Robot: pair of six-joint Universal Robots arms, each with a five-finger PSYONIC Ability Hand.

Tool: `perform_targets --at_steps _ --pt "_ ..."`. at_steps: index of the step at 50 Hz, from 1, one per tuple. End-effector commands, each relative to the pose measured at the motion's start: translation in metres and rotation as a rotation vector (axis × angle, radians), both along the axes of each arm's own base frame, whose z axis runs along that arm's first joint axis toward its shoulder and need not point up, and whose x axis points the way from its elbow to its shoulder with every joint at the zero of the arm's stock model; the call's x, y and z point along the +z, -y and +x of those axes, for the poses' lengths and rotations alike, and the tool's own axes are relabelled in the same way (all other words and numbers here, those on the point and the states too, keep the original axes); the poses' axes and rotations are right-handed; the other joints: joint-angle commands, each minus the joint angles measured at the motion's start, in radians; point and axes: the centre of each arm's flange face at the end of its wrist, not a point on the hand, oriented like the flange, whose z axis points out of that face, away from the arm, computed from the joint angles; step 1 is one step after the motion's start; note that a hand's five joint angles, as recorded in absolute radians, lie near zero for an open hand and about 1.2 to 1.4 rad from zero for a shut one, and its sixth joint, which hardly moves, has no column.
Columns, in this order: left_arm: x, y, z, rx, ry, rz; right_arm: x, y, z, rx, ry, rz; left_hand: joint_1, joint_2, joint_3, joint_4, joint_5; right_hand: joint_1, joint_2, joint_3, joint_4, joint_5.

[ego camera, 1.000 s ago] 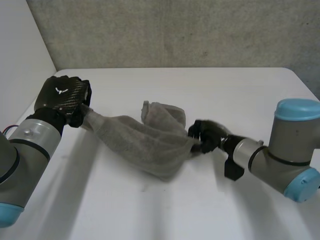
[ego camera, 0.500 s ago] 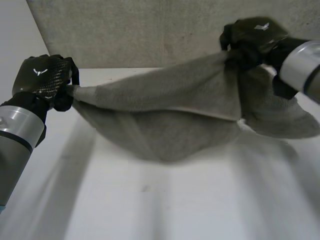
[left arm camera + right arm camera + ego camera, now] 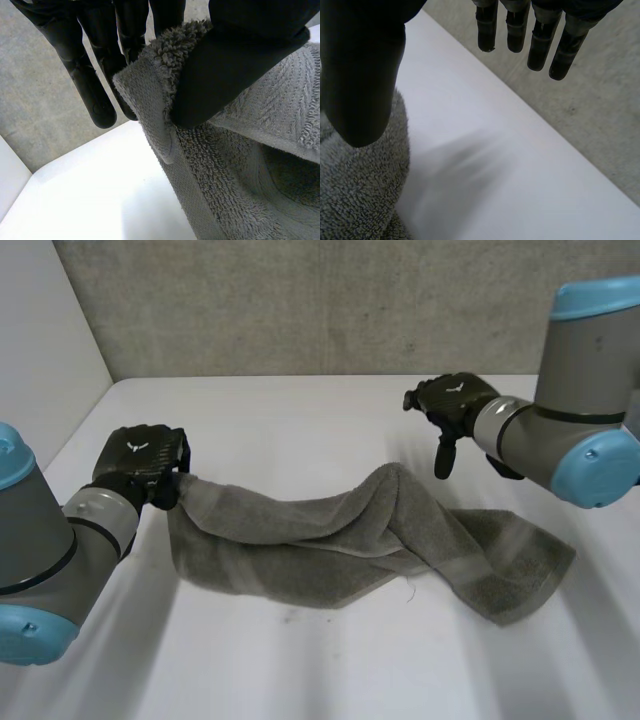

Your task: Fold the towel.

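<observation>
The towel (image 3: 330, 540) lies rumpled across the middle of the surface (image 3: 300, 670), humped at its centre, with one end trailing toward 4 o'clock and the other held at 9 o'clock. There the left hand (image 3: 140, 462) pinches a corner between its thumb and fingers (image 3: 95, 90). The right hand (image 3: 455, 405) hovers at 2 o'clock from the hump, clear of the cloth, its fingers straight and slightly apart, holding nothing. I judge the fold barely begun, since the cloth is not flat and no edge meets another. The next move probably calls for the right hand to come down on the loose end at 4 o'clock and take a corner, so both hands can stretch the cloth out. Bare room lies toward 6 and 12 o'clock; the grey wall (image 3: 330, 300) closes off 12, and a white side panel (image 3: 40, 360) stands close beyond the left hand at 9 o'clock
</observation>
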Motion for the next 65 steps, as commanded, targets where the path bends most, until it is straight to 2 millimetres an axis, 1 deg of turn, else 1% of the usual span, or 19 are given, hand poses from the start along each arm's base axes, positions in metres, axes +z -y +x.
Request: perform_targets --at_steps 1,6,9,11,14,20,23,28,36,40,45,48,49,51,52,54,55,57,65 --pt "0.002 0.003 0.000 0.003 -0.003 -0.010 0.020 -0.024 -0.021 -0.007 0.003 -0.003 0.200 0.179 0.180 0.177 0.194 -0.022 -0.041 -0.027 -0.044 -0.022" --pt "0.003 0.003 0.000 0.002 -0.004 -0.011 0.011 -0.053 -0.041 0.004 -0.006 0.049 0.200 0.179 0.180 0.177 0.194 0.016 -0.003 0.011 -0.006 0.016" --pt "0.003 0.003 0.000 0.002 -0.004 -0.012 0.005 -0.059 -0.047 -0.003 -0.010 0.067 0.200 0.179 0.180 0.177 0.194 0.022 0.003 0.017 0.000 0.022" --pt "0.004 0.003 -0.001 0.000 -0.005 -0.015 -0.009 -0.067 -0.060 -0.033 -0.013 0.079 0.200 0.179 0.180 0.177 0.194 0.022 0.003 0.017 0.000 0.022" --pt "0.004 0.004 -0.001 0.002 -0.005 -0.015 -0.020 -0.078 -0.068 -0.045 -0.012 0.082 0.200 0.179 0.180 0.177 0.194 0.040 0.021 0.034 0.018 0.040" --pt "0.003 0.004 -0.001 0.002 -0.004 -0.012 -0.035 -0.108 -0.073 -0.002 -0.028 0.093 0.200 0.179 0.180 0.177 0.194 0.280 0.261 0.275 0.258 0.280" --pt "0.003 0.003 -0.001 0.000 -0.004 -0.011 -0.040 -0.116 -0.074 0.022 -0.041 0.107 0.200 0.179 0.180 0.177 0.194 0.322 0.303 0.317 0.300 0.322" --pt "0.001 0.003 0.000 0.002 -0.002 -0.007 -0.065 -0.143 -0.077 0.091 -0.106 0.184 0.200 0.179 0.180 0.177 0.194 0.419 0.400 0.413 0.396 0.419" --pt "-0.001 0.001 0.000 0.000 0.000 0.001 -0.080 -0.158 -0.081 0.105 -0.130 0.247 0.200 0.179 0.180 0.177 0.194 0.421 0.402 0.416 0.399 0.422" --pt "-0.001 0.001 0.000 0.002 0.002 0.002 -0.084 -0.158 -0.082 0.099 -0.135 0.257 0.200 0.179 0.180 0.177 0.194 0.427 0.408 0.422 0.405 0.428" --pt "-0.002 0.001 0.000 0.002 0.001 0.004 -0.089 -0.147 -0.087 0.065 -0.138 0.262 0.200 0.179 0.180 0.177 0.194 0.416 0.397 0.410 0.394 0.416" --pt "-0.002 0.001 0.000 0.000 0.001 0.004 -0.088 -0.118 -0.095 0.005 -0.128 0.219 0.200 0.179 0.180 0.177 0.194 0.296 0.277 0.291 0.274 0.296" --pt "-0.002 0.001 0.000 0.000 0.001 0.004 -0.088 -0.118 -0.095 0.005 -0.128 0.219 0.200 0.179 0.180 0.177 0.194 0.295 0.276 0.290 0.273 0.295" --pt "-0.003 0.001 0.000 0.002 0.001 0.005 -0.085 -0.095 -0.100 -0.040 -0.129 0.166 0.200 0.179 0.180 0.177 0.194 0.094 0.075 0.088 0.072 0.094" --pt "-0.003 0.001 0.000 0.002 0.001 0.005 -0.085 -0.095 -0.100 -0.040 -0.129 0.166 0.200 0.179 0.180 0.177 0.194 0.093 0.074 0.088 0.071 0.093" --pt "-0.003 0.001 0.000 0.000 0.001 0.005 -0.083 -0.071 -0.108 -0.097 -0.147 0.122 0.200 0.179 0.180 0.177 0.194 0.058 0.039 0.052 0.035 0.058" --pt "-0.003 0.001 0.000 0.002 0.001 0.005 -0.083 -0.071 -0.108 -0.097 -0.147 0.122 0.200 0.179 0.180 0.177 0.194 0.057 0.038 0.052 0.035 0.058" --pt "-0.003 0.001 0.000 0.002 0.002 0.007 -0.082 -0.051 -0.112 -0.138 -0.170 0.085 0.200 0.179 0.180 0.177 0.194 0.055 0.036 0.049 0.032 0.055" --pt "-0.004 0.001 0.000 0.002 0.003 0.009 -0.076 -0.020 -0.116 -0.186 -0.180 0.029 0.200 0.179 0.180 0.177 0.194 0.055 0.035 0.049 0.032 0.055"
